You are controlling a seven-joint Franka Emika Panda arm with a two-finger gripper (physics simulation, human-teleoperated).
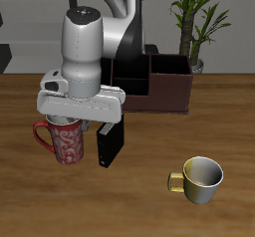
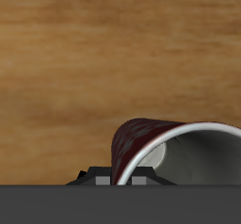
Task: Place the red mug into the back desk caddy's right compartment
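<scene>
The red mug, speckled with a loop handle, hangs under my gripper near the table's front half. In the wrist view the mug's wall and pale rim rise between two small grey fingertips, and my gripper is shut on that rim. The wood far below looks blurred, so the mug seems to be off the table. The back desk caddy, a long dark brown box, stands farther back, partly hidden by the arm. Its large end cell, which I take for the right compartment, shows dark and open.
A slim black upright book stands close beside the red mug. A plain yellowish-cream mug sits near the front edge. A potted plant stands behind the caddy.
</scene>
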